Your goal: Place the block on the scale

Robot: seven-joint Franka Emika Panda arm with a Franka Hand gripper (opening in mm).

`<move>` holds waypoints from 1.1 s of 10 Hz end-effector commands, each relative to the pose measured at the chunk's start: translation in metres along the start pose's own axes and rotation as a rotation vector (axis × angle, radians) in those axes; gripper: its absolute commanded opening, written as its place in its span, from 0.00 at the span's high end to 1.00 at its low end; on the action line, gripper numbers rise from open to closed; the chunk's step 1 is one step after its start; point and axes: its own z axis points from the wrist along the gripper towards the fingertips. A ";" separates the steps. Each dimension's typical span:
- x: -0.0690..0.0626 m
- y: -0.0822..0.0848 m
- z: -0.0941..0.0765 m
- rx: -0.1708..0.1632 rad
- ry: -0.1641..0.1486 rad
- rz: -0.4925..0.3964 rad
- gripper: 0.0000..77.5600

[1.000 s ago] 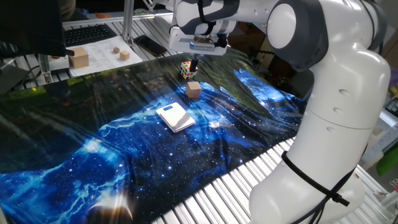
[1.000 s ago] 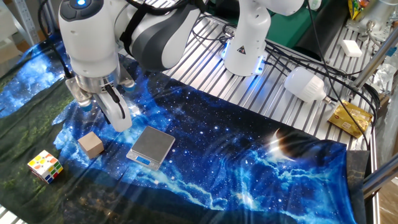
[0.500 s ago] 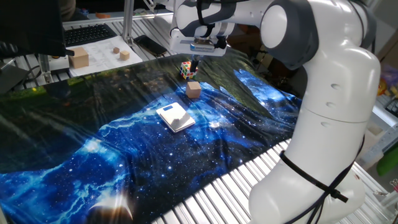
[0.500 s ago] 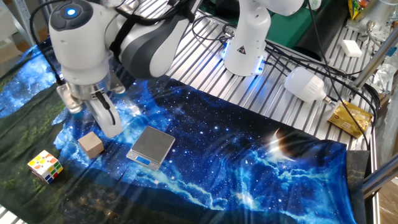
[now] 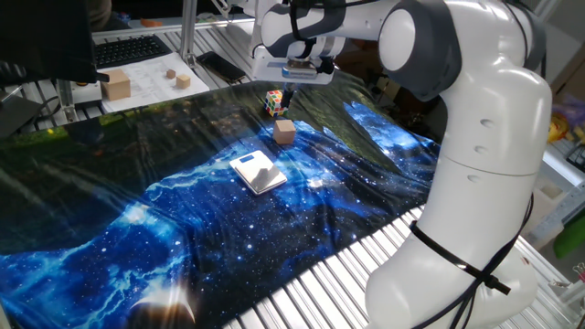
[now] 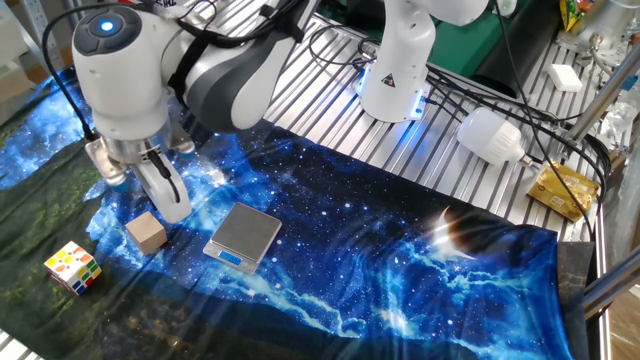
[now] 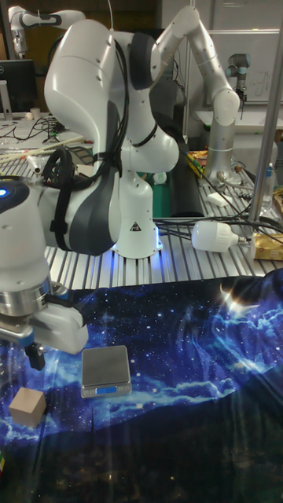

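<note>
The block [image 5: 285, 132] is a small light-brown wooden cube resting on the starry blue cloth. The scale [image 5: 258, 171], a thin white pad with a grey top, lies a short way from it. My gripper [image 5: 287, 94] hangs just above and beside the block without touching it. From the other side, the gripper [image 6: 172, 206] is a little above and right of the block [image 6: 146, 232], and the scale [image 6: 243, 236] lies further right. In the tall view the gripper [image 7: 35, 358] hovers over the block [image 7: 27, 406], left of the scale [image 7: 105, 369]. The fingers overlap in every view, so their gap is hidden.
A multicoloured puzzle cube [image 5: 273, 101] stands just beyond the block, also seen as the puzzle cube [image 6: 73, 268]. A larger tan block [image 5: 116, 87] and two small pieces sit on paper at the back left. A white lamp [image 6: 490, 136] and cables lie on the slatted table.
The gripper has moved sideways toward the block and dropped slightly. The block, scale and puzzle cube have stayed where they were.
</note>
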 end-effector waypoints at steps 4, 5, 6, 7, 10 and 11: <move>-0.009 -0.008 0.025 -0.004 -0.023 -0.017 1.00; -0.011 -0.008 0.029 -0.004 -0.029 -0.017 1.00; -0.012 -0.008 0.033 -0.006 -0.033 -0.020 1.00; -0.014 -0.009 0.037 -0.005 -0.033 -0.028 1.00; -0.020 -0.011 0.046 -0.005 -0.033 -0.049 1.00; -0.021 -0.012 0.047 -0.005 -0.033 -0.055 1.00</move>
